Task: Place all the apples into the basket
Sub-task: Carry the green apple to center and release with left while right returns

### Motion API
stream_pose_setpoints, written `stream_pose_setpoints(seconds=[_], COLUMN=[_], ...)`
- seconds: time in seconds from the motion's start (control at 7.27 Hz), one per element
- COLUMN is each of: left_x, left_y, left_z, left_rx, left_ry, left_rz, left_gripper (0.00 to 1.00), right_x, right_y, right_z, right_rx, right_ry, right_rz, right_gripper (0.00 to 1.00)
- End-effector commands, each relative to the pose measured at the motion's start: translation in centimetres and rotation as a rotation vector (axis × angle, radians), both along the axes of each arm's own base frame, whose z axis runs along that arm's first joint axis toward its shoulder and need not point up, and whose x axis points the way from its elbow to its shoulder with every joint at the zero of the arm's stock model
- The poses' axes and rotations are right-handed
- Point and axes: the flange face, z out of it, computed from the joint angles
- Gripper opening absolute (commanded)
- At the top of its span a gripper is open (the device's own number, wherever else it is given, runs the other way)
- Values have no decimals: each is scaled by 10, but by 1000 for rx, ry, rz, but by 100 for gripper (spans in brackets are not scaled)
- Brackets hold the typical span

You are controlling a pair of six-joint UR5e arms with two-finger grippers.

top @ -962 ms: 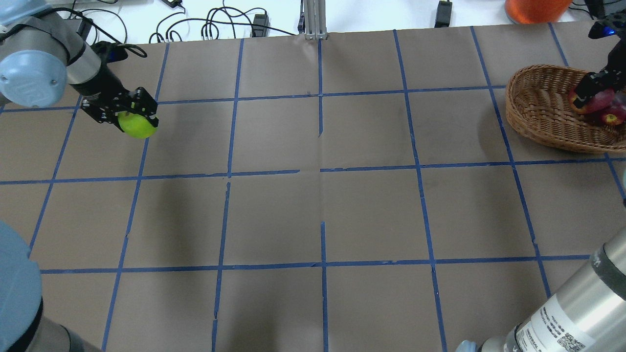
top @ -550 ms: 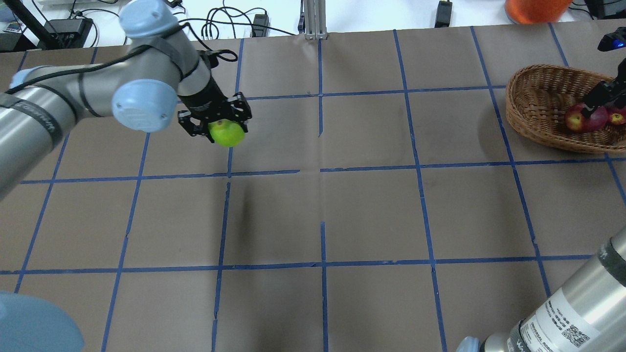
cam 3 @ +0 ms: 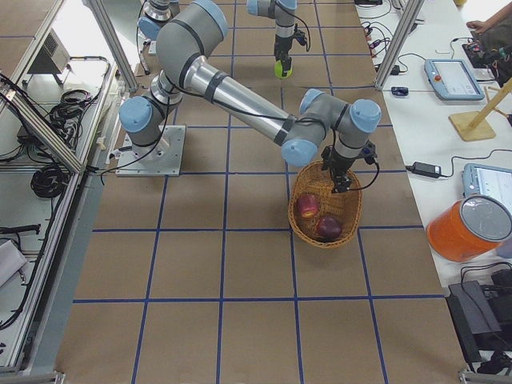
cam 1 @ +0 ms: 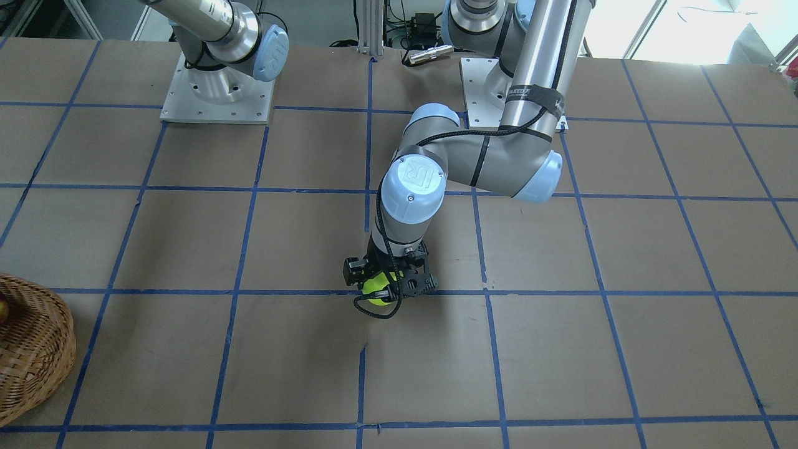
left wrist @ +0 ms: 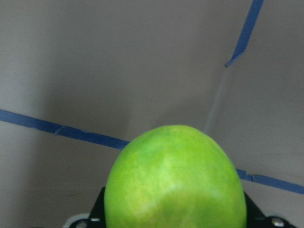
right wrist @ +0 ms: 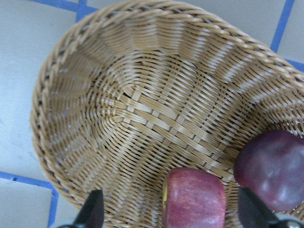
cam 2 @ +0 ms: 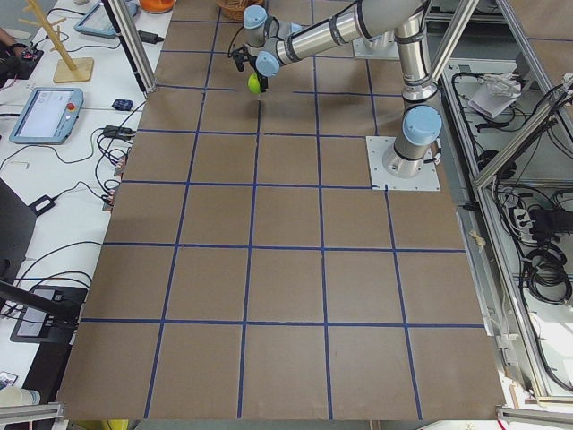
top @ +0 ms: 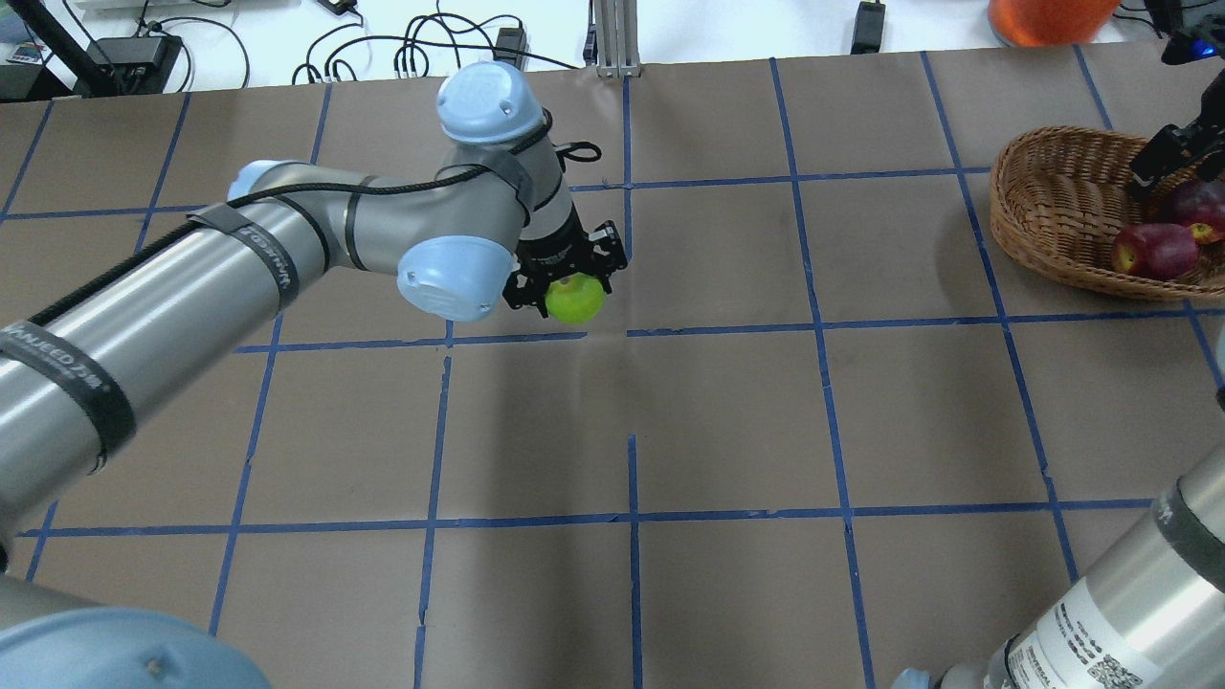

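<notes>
My left gripper is clamped on the green apple, held clear of the table near its middle. The red apple and the dark apple already lie in the basket, so I judge this the last carry. Next I must set it down on the table here and let go. My right gripper hangs over the basket, jaws spread and empty, and should then fetch the green apple. The run between looks open. The basket sits near the table's right edge.
</notes>
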Motion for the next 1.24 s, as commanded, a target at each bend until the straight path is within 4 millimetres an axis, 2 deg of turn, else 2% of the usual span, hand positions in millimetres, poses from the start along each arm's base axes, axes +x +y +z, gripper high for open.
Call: stream_pose_setpoints(seconds=[0.0, 0.14, 0.28, 0.41, 0.55, 0.69, 0.83, 0.96, 1.1], left_x=[-6, -3, -1, 14, 43, 69, 97, 119, 127], left_y=[1, -2, 0, 1, 4, 23, 45, 67, 90], left_z=[-17, 9, 34, 70, 117, 165, 209, 239, 248], left_rx=[-1, -31, -20, -6, 25, 77, 94, 88, 78], left_ry=[3, 14, 56, 56, 45, 24, -25, -67, -63], left_rz=[10, 16, 23, 38, -17, -113, -231, -347, -411], left_gripper=[100, 100, 100, 100, 100, 100, 100, 100, 98], right_x=[72, 110, 144, 194, 248, 302, 370, 432, 479], right_y=[4, -1, -2, -4, -2, 5, 13, 30, 41], right_z=[28, 17, 17, 14, 7, -5, -13, -19, -43], right_rx=[54, 68, 72, 80, 91, 107, 84, 78, 60], right_ry=[-38, -60, -54, -49, -88, -107, -106, -93, -85], right_rz=[-29, -38, -68, -76, -67, -89, -96, -115, -159], right_gripper=[100, 100, 100, 100, 100, 100, 100, 100, 100])
